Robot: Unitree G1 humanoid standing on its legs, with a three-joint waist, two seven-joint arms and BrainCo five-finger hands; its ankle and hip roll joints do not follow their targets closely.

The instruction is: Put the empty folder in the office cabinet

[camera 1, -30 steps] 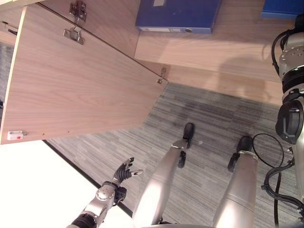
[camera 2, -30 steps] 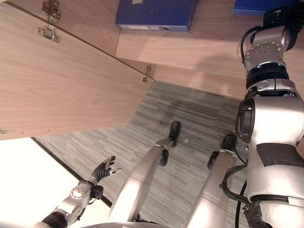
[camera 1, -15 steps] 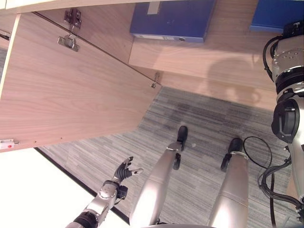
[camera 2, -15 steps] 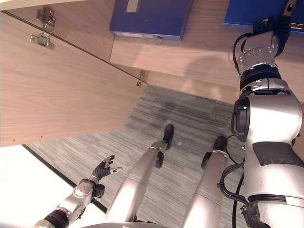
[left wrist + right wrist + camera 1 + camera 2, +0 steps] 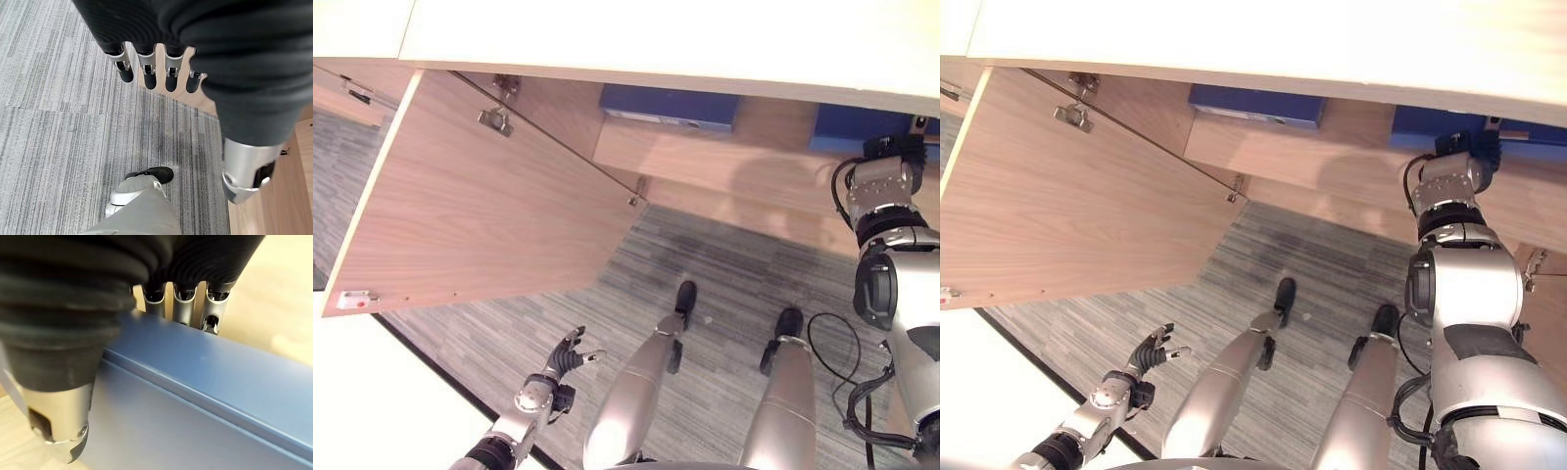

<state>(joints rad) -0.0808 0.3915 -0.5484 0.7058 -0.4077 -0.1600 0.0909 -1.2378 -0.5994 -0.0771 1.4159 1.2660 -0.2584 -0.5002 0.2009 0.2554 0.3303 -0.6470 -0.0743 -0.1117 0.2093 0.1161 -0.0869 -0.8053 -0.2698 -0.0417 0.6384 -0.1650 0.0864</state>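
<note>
A blue folder (image 5: 850, 127) stands on the cabinet's wooden shelf (image 5: 754, 166) at the right, under the white top. My right hand (image 5: 1469, 149) is open around it. In the right wrist view the fingers (image 5: 185, 303) hook over the top edge of the blue folder (image 5: 195, 406) and the thumb (image 5: 58, 426) lies on its near face. A second blue folder (image 5: 671, 106) lies further left on the same shelf. My left hand (image 5: 570, 354) hangs low on the left over the carpet, open, with its fingers (image 5: 146, 73) straight and nothing in it.
The cabinet's wooden door (image 5: 489, 215) stands swung open on the left, with its hinges (image 5: 494, 117) showing. The white cabinet top (image 5: 656, 39) runs across above. Grey striped carpet (image 5: 734, 255) lies in front of the cabinet. A white surface (image 5: 372, 411) sits at the lower left.
The camera has shifted, so the white cabinet top now shows above the shelf. My right hand stays on the blue folder at the shelf. The left hand has hardly moved.
</note>
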